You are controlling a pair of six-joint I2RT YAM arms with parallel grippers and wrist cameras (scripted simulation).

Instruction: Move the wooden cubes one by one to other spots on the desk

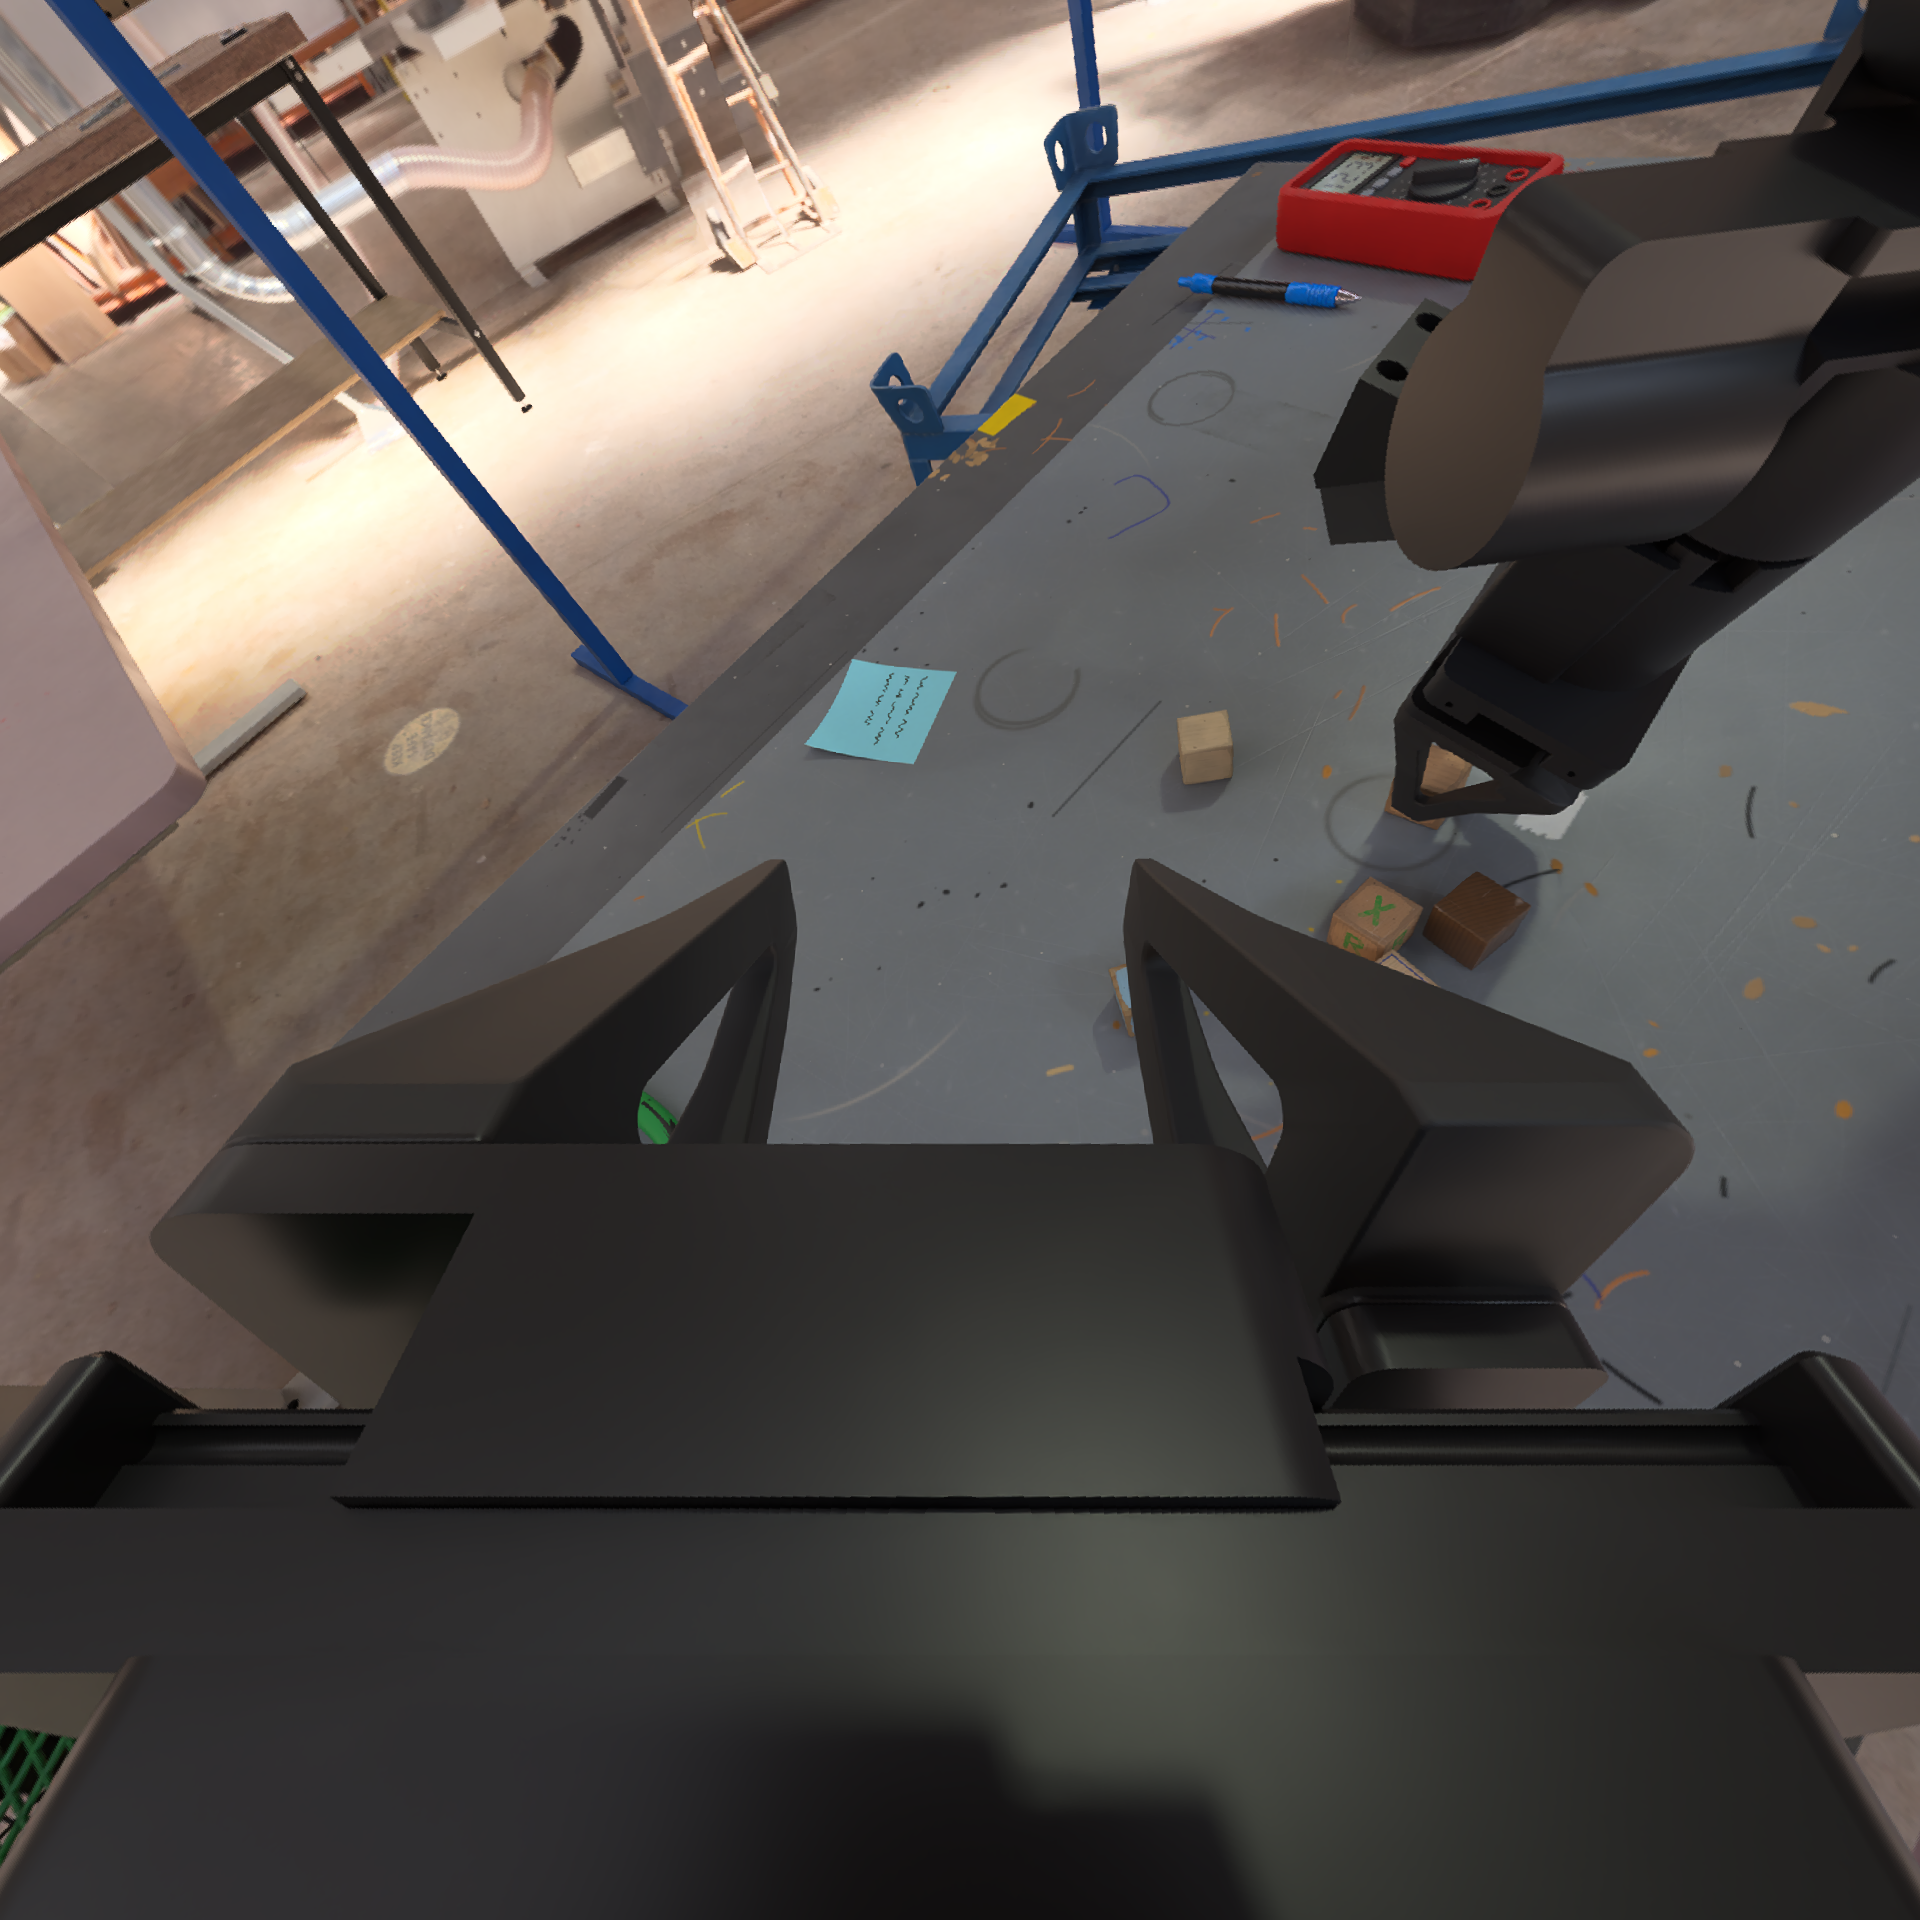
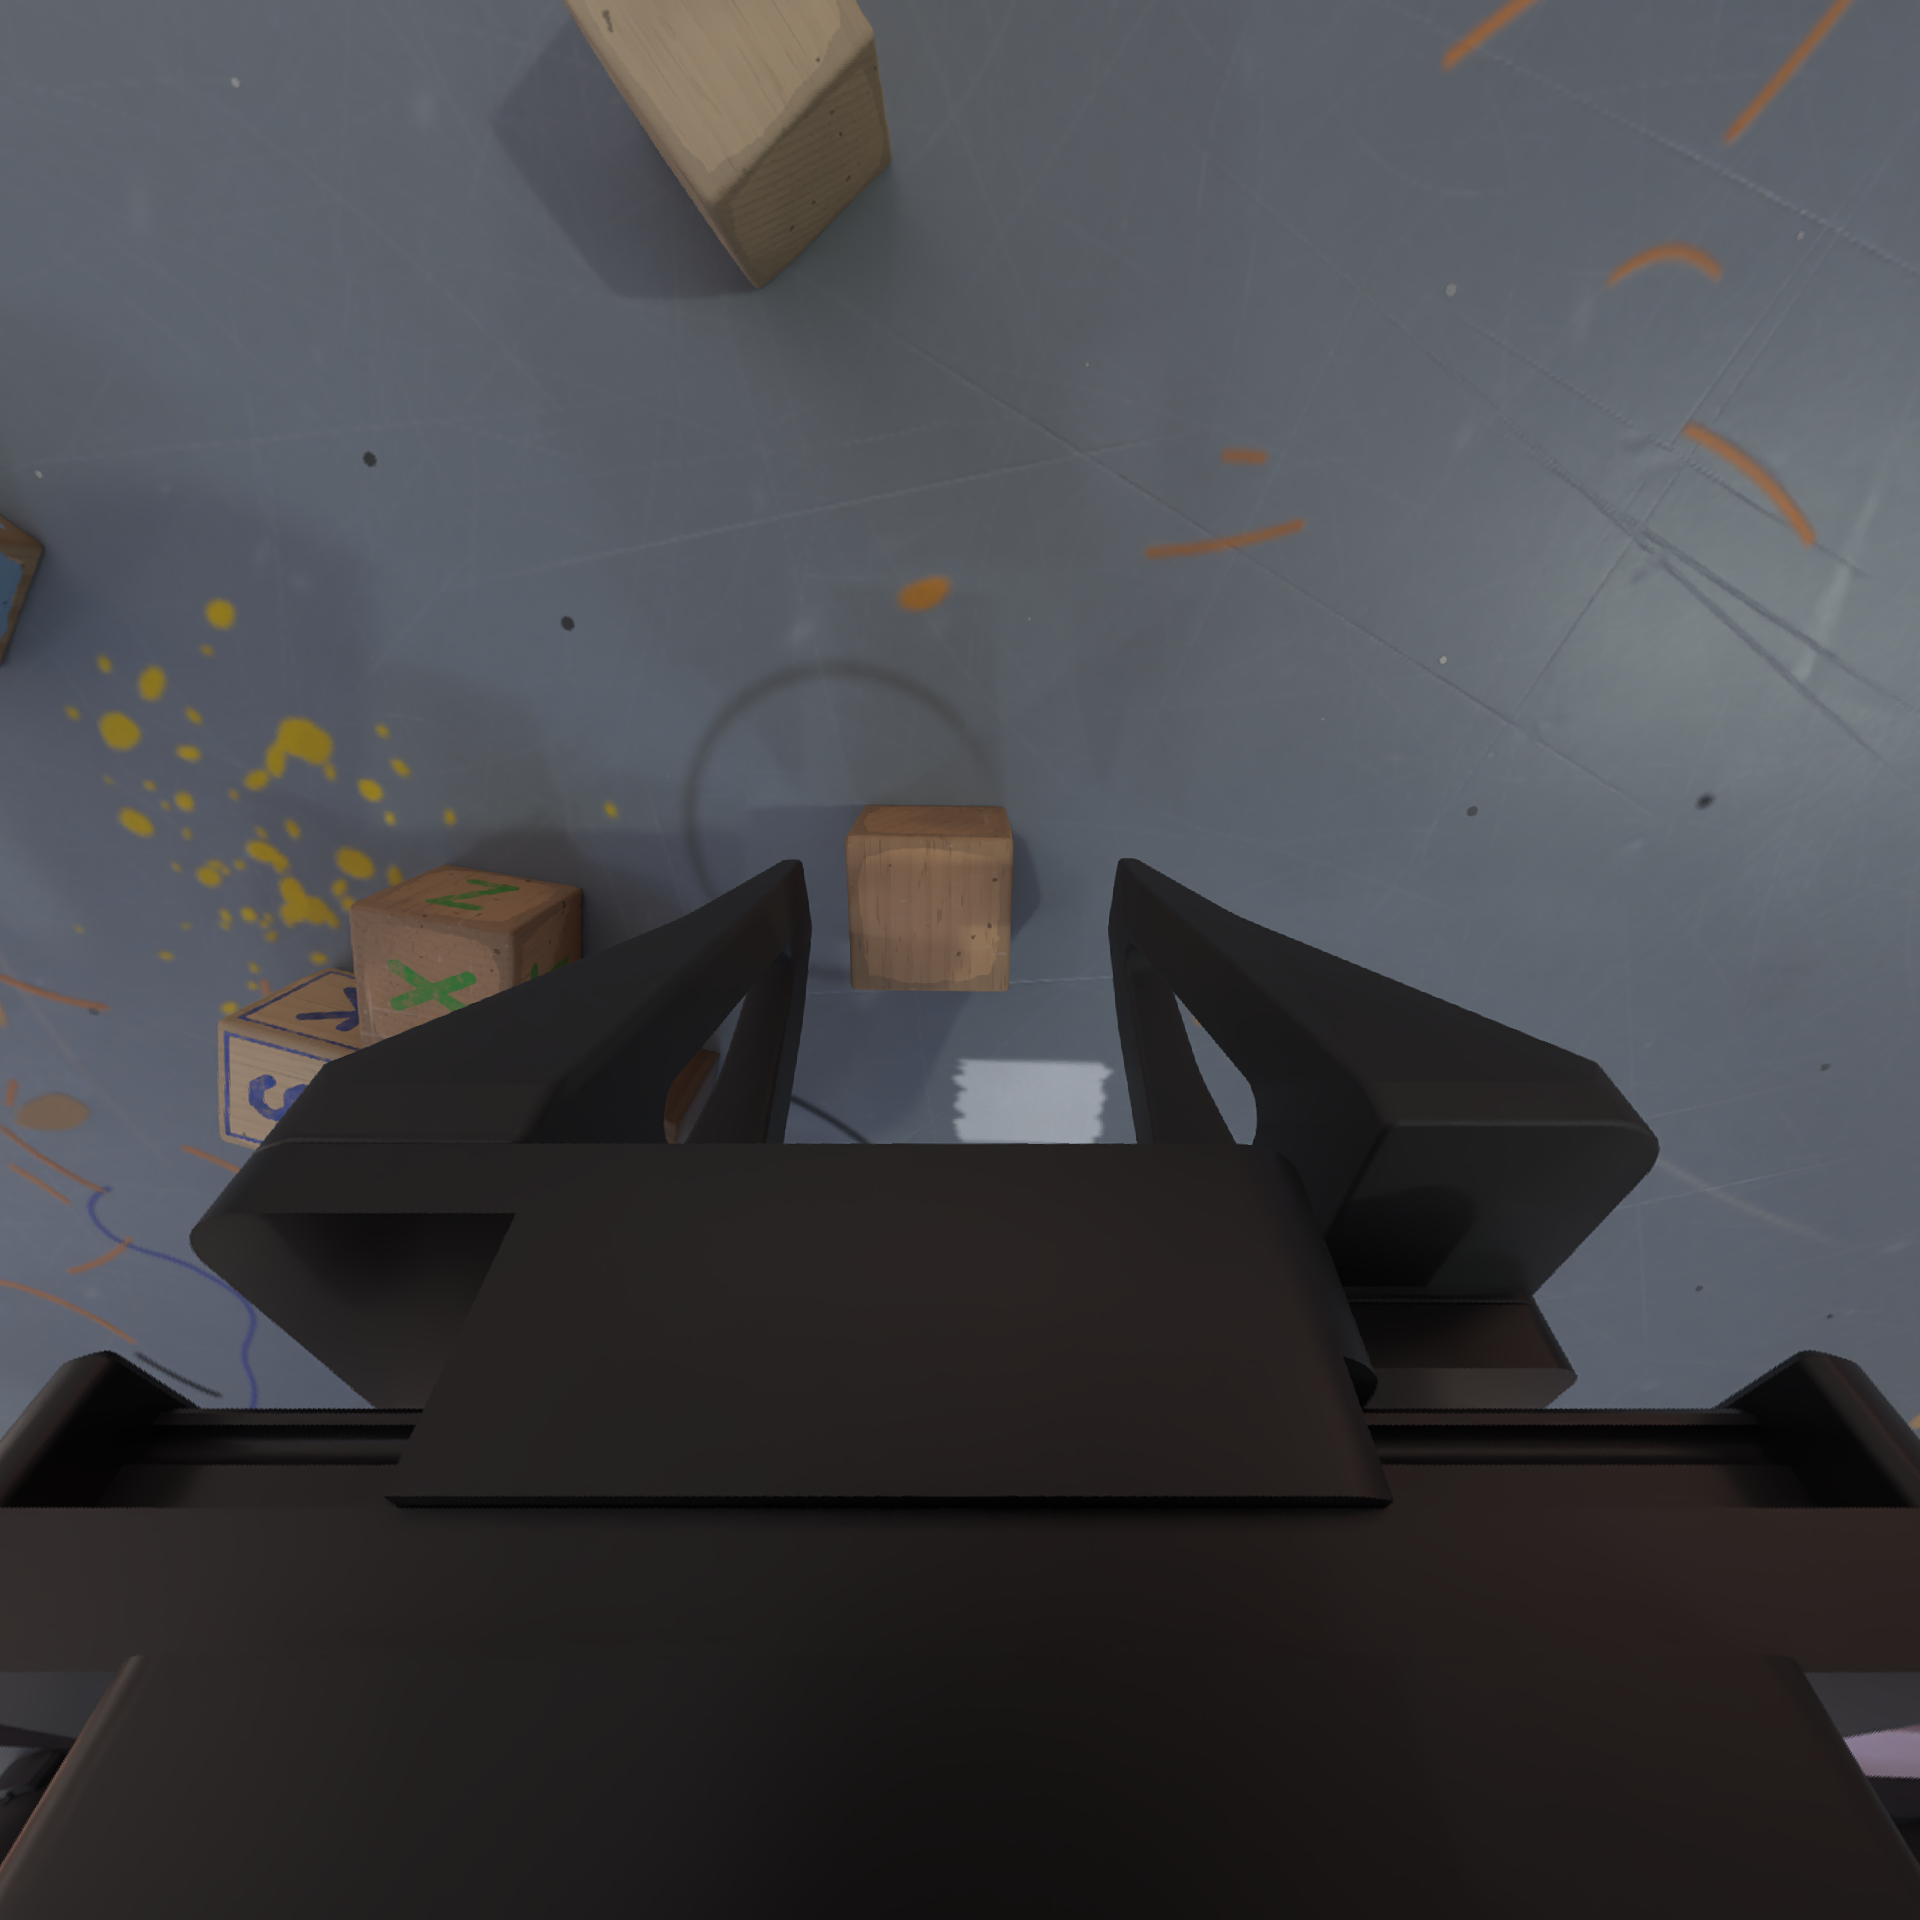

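Observation:
My right gripper [image 2: 958,873] is open and points down at the grey desk [image 2: 1351,727]. A plain brown wooden cube [image 2: 928,899] sits on the desk between its fingertips, with a gap on each side. A pale cube [image 2: 758,125] lies farther ahead. A green-lettered cube [image 2: 468,935] and a blue-lettered cube [image 2: 281,1070] stand together on the left. My left gripper [image 1: 961,873] is open and empty above the desk. The left wrist view shows the right gripper [image 1: 1455,800] over the brown cube [image 1: 1446,771], the pale cube [image 1: 1205,746], the green-lettered cube [image 1: 1374,916] and a dark brown cube [image 1: 1475,916].
A red multimeter [image 1: 1413,203] and a blue pen [image 1: 1268,291] lie at the desk's far end. A blue sticky note [image 1: 883,712] lies near the left edge. A blue metal frame [image 1: 1081,208] stands beyond the edge. Another cube [image 2: 16,582] shows at the right wrist view's left border.

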